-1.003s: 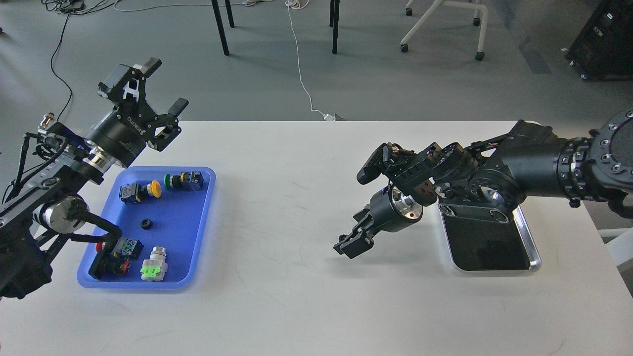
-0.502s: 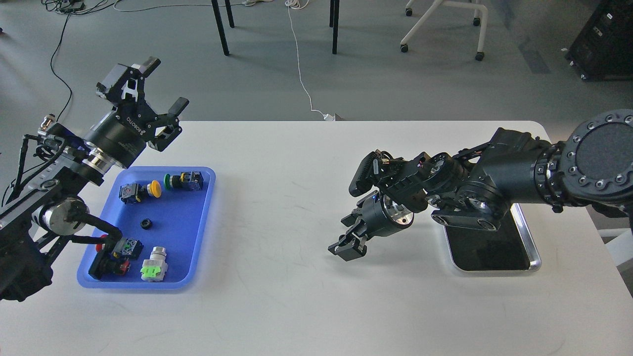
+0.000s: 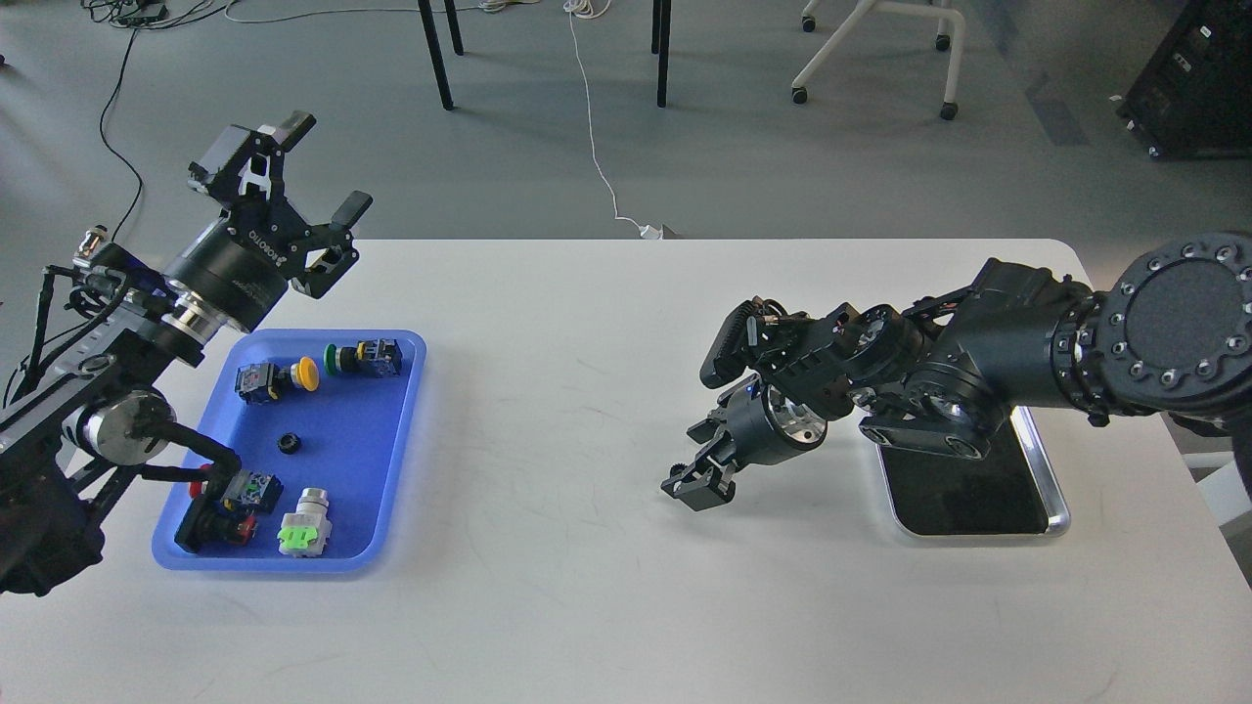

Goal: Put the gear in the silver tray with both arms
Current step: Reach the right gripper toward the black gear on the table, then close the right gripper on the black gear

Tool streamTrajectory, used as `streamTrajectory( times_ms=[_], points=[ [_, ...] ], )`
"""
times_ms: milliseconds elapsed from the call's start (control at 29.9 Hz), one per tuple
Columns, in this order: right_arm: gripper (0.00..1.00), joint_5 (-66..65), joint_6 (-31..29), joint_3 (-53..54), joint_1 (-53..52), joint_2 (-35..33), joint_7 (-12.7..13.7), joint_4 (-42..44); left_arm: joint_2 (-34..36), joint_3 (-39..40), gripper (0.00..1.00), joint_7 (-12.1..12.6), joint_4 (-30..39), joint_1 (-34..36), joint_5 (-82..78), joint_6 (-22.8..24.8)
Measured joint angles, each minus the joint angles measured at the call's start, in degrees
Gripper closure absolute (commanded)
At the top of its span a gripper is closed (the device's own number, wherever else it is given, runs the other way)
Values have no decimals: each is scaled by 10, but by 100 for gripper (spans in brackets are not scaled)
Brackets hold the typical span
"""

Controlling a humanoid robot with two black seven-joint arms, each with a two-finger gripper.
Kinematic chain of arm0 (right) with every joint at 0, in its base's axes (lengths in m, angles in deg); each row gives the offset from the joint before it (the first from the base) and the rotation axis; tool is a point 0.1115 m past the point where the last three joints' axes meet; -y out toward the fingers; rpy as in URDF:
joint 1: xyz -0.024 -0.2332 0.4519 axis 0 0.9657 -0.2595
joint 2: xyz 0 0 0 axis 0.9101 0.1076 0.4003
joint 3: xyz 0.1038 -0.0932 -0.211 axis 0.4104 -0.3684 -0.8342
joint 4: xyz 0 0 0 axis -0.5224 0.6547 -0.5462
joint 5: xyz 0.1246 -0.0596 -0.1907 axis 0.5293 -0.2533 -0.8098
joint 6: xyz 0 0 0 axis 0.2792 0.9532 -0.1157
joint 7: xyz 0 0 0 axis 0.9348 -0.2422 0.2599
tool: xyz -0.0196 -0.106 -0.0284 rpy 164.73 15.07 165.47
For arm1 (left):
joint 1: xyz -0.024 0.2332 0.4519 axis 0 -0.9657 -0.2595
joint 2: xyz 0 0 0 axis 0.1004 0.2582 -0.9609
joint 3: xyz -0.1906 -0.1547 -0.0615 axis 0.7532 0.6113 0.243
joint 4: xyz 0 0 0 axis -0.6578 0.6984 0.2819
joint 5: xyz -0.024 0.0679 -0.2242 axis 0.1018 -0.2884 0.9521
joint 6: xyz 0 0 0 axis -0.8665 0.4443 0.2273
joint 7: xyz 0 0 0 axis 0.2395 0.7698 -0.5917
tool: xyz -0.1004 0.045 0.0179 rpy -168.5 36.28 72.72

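The gear, a small black toothed ring, lies on the floor of the blue tray near its middle, apart from the other parts there. The blue tray sits on the left side of the white table. Around the gear are push buttons: a yellow-capped one and a green-capped one toward the far end, a red and black one and a grey one with a bright green base toward the near end.

The left gripper is raised beyond the far left corner of the blue tray, pointing up and away from the table. Its fingers stand wide apart with nothing between them. The gear lies well below and nearer than these fingers, not touched by them.

The right gripper hangs low over the table, right of the middle, pointing down and left. It is dark and seen at an angle, but its fingers are apart. It is right at another small black gear, which is by its fingertips.

The silver tray rests on the right side of the table, its far end hidden under the right arm. Its dark bottom shows nothing lying in it.
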Motion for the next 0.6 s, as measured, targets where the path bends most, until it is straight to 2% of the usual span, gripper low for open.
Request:
streamTrajectory(
  times_ms=[234,401,602],
  points=[
    [33,18,4,0,10,0,0,0,0,1,2,0,0,0,0,0],
    [42,20,6,0,10,0,0,0,0,1,2,0,0,-1,0,0],
    [47,19,7,-3,10,0,0,0,0,1,2,0,0,-1,0,0]
  ],
)
